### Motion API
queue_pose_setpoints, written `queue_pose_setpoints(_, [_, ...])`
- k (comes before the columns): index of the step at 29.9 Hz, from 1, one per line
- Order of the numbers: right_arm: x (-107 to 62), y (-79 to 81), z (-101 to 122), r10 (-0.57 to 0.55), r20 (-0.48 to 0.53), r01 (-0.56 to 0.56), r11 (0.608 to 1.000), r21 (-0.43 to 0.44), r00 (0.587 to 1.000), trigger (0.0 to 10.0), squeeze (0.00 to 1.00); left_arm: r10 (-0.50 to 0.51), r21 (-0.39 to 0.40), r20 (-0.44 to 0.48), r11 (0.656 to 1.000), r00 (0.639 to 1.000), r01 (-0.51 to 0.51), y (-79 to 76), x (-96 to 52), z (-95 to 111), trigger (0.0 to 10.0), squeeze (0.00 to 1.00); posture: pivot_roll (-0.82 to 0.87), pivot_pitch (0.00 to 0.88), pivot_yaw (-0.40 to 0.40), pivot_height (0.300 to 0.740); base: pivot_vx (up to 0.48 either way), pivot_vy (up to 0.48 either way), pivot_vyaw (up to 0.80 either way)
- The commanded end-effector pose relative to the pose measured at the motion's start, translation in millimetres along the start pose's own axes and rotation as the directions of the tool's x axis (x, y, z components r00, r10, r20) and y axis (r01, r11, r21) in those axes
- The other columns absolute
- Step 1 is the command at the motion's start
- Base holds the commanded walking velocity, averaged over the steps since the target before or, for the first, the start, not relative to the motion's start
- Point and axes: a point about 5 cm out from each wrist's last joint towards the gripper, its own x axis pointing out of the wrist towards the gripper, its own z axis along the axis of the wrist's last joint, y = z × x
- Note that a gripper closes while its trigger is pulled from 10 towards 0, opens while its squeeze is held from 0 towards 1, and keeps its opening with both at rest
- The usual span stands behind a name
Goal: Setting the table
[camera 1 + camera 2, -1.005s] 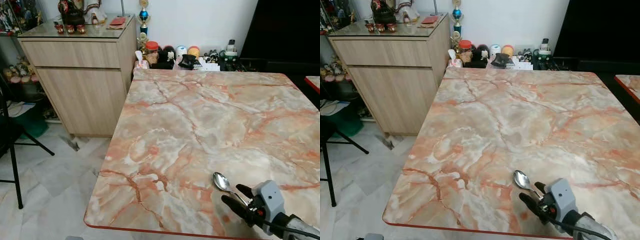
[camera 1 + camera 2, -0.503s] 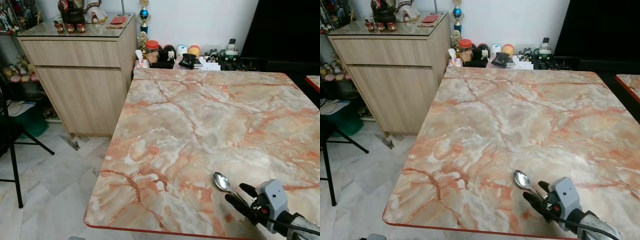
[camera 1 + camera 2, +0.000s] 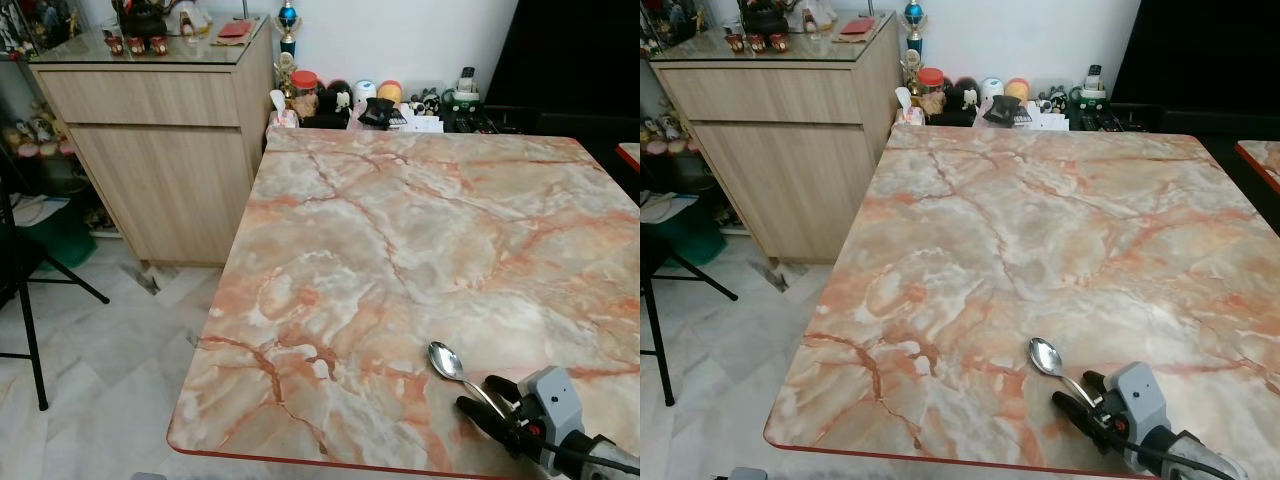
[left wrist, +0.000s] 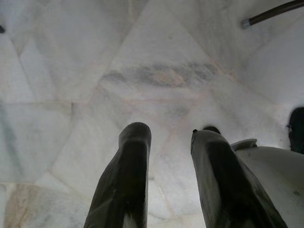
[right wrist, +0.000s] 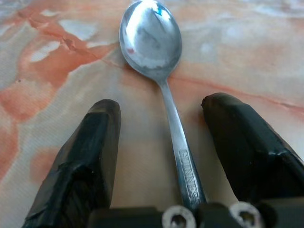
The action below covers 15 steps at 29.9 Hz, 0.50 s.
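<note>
Here, a metal spoon (image 5: 156, 71) is lying flat on the marble-patterned table (image 3: 400, 250), near the table's front edge and toward the robot's right side. Its bowl is facing up and pointing away from the robot, and its handle is running back toward the right gripper (image 5: 159, 142). That gripper is sitting low over the tabletop with its two black fingers (image 5: 90, 161) spread wide, one on each side of the handle. In the right wrist view there is bare table showing between each finger and the handle, so the fingers are not pinching it. Whether the very end of the handle is touching the gripper's body is hard to tell, since it is running under the camera's edge.

The left gripper (image 4: 171, 161) is hanging idle over the pale tiled floor (image 4: 95, 71), its fingers (image 4: 128, 171) standing apart with nothing between them.

Beyond the table's far edge, a row of small jars and figurines (image 3: 350, 100) is standing against the white wall. A light wooden cabinet (image 3: 160, 140) is standing to the table's left, with small ornaments on its glass top. A black folding chair leg (image 3: 30, 330) is showing at the far left of the floor.
</note>
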Motion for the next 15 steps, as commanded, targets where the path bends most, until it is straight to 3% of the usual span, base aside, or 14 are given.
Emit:
queue_pose_setpoints(1, [-1.5,-4.1,-0.3,-0.014,-0.010,0.014,1.000,-0.002,1.000,10.0,0.00,0.001,0.011,-0.026,1.000,1.000,0.000,4.6,-1.8,-5.4,10.0,0.00,-0.02,0.027,0.038,0.740,0.000,0.000,0.00])
queue_pose_setpoints(5, [0.7,-0.1,-1.4,0.004,-0.004,-0.004,1.000,-0.005,1.000,10.0,0.00,0.013,0.011,-0.001,1.000,1.000,-0.013,9.5,0.1,4.0,10.0,0.00,-0.03,0.056,0.033,0.740,0.000,0.000,0.00])
queue_pose_setpoints(8, [1.2,1.3,-6.6,0.008,-0.013,-0.008,1.000,-0.010,1.000,10.0,0.00,0.012,0.008,0.001,1.000,1.000,-0.012,8.2,0.4,4.3,10.0,0.00,-0.03,0.059,0.033,0.740,0.000,0.000,0.00])
queue_pose_setpoints(15, [4.4,-3.1,5.3,0.019,0.022,-0.019,0.999,-0.034,1.000,10.0,0.00,0.000,0.004,-0.011,1.000,1.000,0.000,1.6,-0.6,-1.9,10.0,0.00,-0.02,0.089,0.022,0.740,0.000,0.000,0.00])
